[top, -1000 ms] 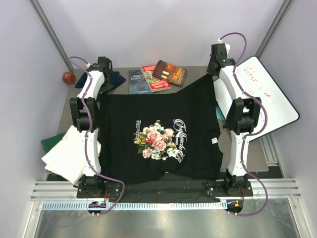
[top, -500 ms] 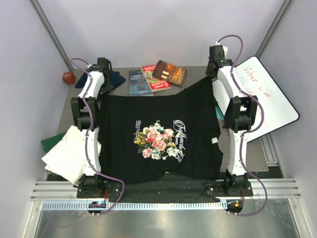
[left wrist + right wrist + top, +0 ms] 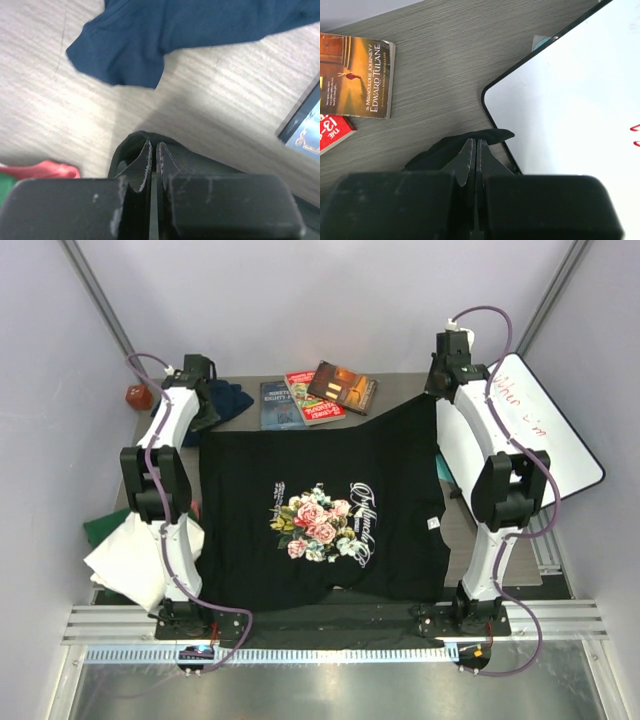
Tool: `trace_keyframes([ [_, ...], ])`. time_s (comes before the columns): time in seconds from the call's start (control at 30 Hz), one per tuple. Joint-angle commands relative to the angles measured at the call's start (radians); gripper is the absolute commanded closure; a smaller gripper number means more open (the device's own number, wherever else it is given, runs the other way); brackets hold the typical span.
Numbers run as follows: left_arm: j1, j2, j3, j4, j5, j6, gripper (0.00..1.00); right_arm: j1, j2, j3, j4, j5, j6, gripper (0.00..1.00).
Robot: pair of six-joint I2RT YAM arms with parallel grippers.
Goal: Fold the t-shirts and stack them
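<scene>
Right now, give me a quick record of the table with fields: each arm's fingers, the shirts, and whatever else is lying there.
left fingers: shut on the far left corner of the black shirt
right fingers: shut on its far right corner
black shirt: spread out, rose print up, between the arms
navy shirt: crumpled, far left
white shirt: folded, near left
green shirt: peeking out beside the white one
books: three, far middle
whiteboard: right side
</scene>
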Motion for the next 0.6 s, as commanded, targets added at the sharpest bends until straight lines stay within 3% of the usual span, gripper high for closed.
trace_keyframes([
  [0.0,0.01,-0.068,-0.038,0.014,-0.016,0.023,1.0,-0.008,-0.079,-0.051,0.06,-0.021,-0.02,0.99],
  [0.57,0.001,-0.183,-0.21,-0.018,-0.043,0.016,1.0,-0.007,-0.284,-0.33,0.04,-0.021,0.023,0.99],
])
